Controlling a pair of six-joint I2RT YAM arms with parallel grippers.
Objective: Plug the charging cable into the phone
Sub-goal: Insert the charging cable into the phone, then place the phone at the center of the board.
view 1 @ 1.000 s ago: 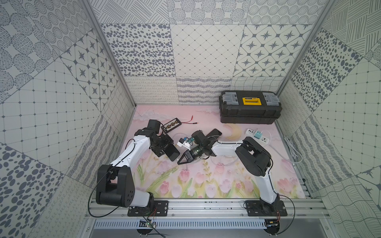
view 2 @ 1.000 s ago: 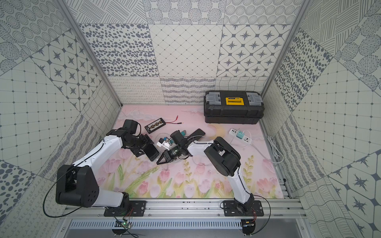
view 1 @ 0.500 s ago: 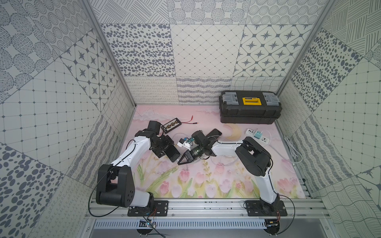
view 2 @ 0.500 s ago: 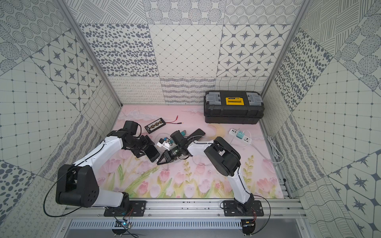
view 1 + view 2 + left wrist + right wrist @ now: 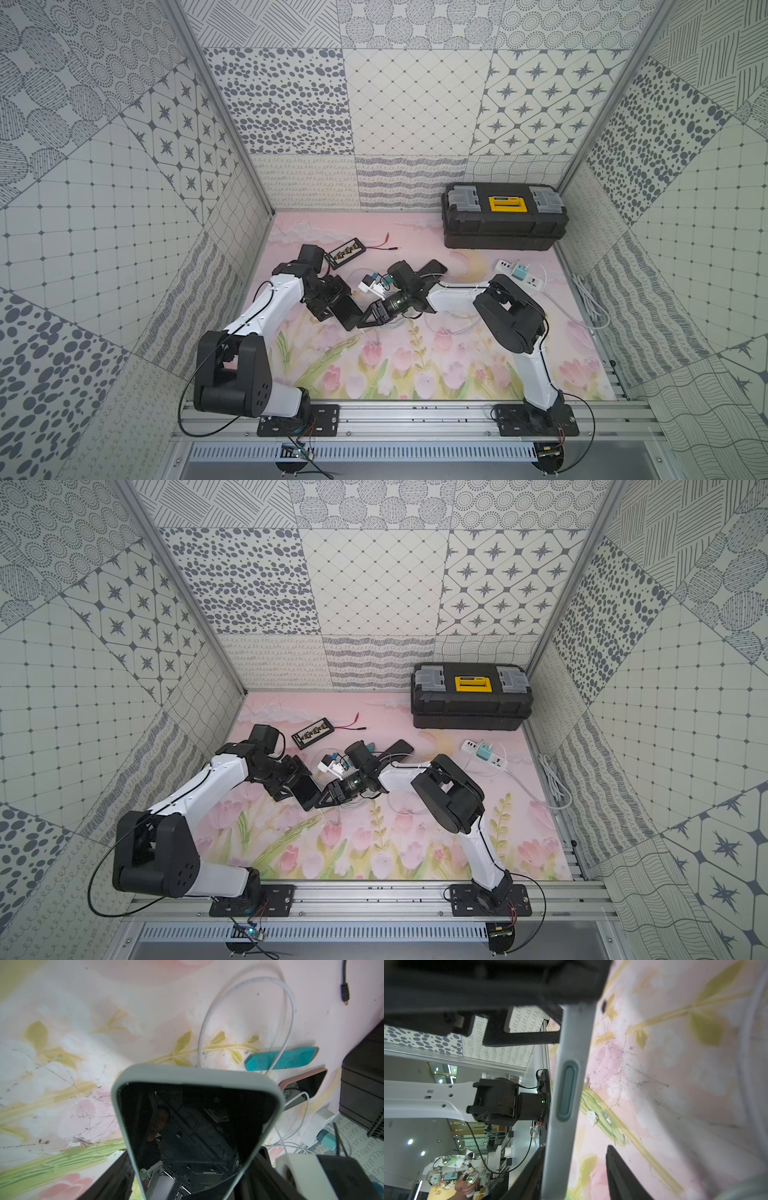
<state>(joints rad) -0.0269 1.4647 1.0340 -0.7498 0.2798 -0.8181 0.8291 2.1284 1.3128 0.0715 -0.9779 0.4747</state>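
The phone (image 5: 348,312), dark-screened in a pale grey case, is held up off the mat between the wide-set jaws of my left gripper (image 5: 330,302). In the left wrist view the phone (image 5: 197,1115) fills the space between the fingers. My right gripper (image 5: 366,321) sits at the phone's free end, its jaws open. In the right wrist view the phone's edge (image 5: 571,1043) lies against one finger and a gap shows beside it. The white charging cable (image 5: 261,978) loops on the mat beyond the phone. Its plug end is hidden.
A black toolbox (image 5: 505,222) stands at the back right. A white power strip (image 5: 521,274) with a teal charger lies in front of it. A second dark phone (image 5: 432,268), a teal bar (image 5: 282,1058) and a black board with red leads (image 5: 347,251) lie nearby.
The right gripper's jaws have come apart at the phone's end. Both arms and the phone stay where they were.
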